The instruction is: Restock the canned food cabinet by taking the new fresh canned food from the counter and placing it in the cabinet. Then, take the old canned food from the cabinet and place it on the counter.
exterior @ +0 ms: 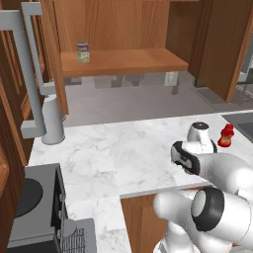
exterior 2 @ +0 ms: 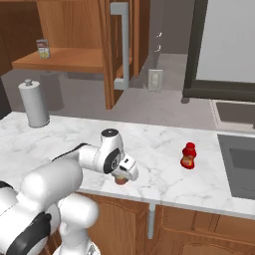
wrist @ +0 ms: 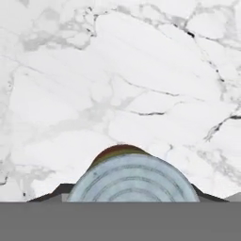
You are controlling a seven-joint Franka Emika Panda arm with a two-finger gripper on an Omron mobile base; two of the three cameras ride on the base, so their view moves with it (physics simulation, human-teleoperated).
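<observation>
I have the end effector [exterior 2: 121,178] down low over the front part of the white marble surface [exterior: 113,153], close to its near edge, with the hand pointing straight down. Under it, in the right base view, I can make out a sliver of the new fresh canned food [exterior 2: 120,181] — its orange-red side peeks out beneath the hand, standing on the surface. In the hand view the can's silver ringed lid [wrist: 132,181] sits right at the bottom, between the spots where the fingers come up, but the fingertips themselves are mostly hidden, so I cannot tell whether they are clamped on the can or merely around it. The old canned food [exterior: 83,52] stands upright on the shelf board of the cabinet [exterior: 128,60], toward its left end, doors open. A small red bottle [exterior 2: 188,156] stands on the surface to the right of the hand, well apart from it — and a white paper towel roll [exterior 2: 34,103] stands at the back left.
</observation>
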